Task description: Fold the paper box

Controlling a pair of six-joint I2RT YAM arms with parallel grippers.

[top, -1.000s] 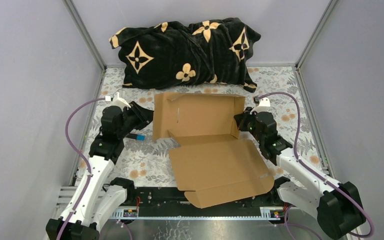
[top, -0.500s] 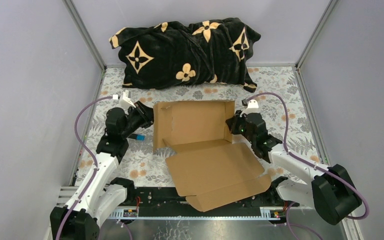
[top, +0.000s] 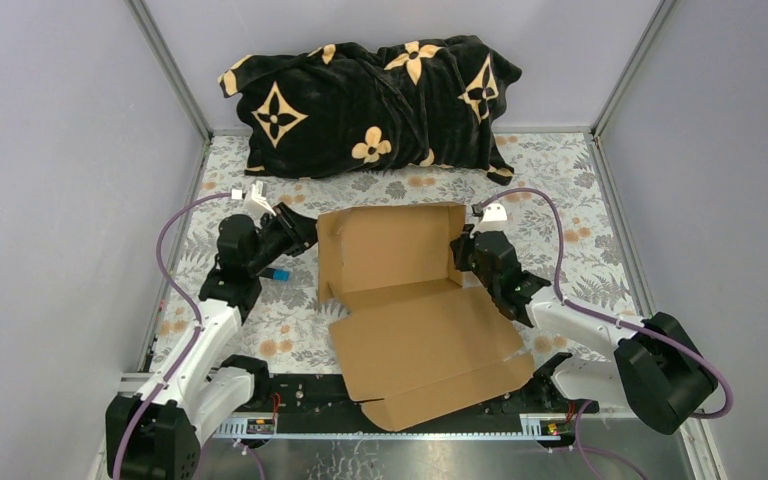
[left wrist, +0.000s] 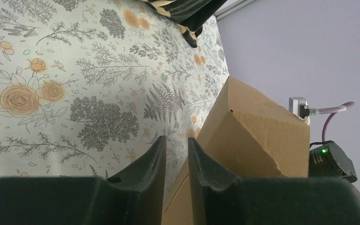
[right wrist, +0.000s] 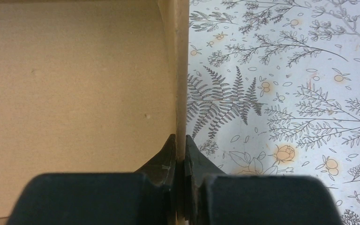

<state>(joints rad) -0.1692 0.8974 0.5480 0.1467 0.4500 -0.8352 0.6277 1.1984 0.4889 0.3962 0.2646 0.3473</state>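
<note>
Paper box [top: 420, 330], plain brown corrugated board, in the middle of the table [top: 560, 180], between the two arms. Stands half-made. Far part raised into a shallow tray, with a back wall and two side walls up around a flat floor. Near part one broad lid panel, lying open and flat, reaching past the table's near edge over the arm bases, its front strip not turned up.

At the tray's right wall, right pincer [top: 457, 250], clenched on the top edge of that wall. One finger inside the tray and one outside, both pressed to the cardboard with no gap. At the far end of the left wall, left pincer [top: 307, 227], fingers close together with only a narrow slot between. Sits above the wall's edge, and from the wrist view is not gripping it.

Judged from this: walls up and steadied from the right side. Left to do: swinging the lid panel up and over the tray, then tucking its front strip inside. Roughly halfway, by that reckoning.

Beyond the box, at the table's far edge, a black cushion [top: 370, 90] with gold flower shapes, well apart from the cardboard.
</note>
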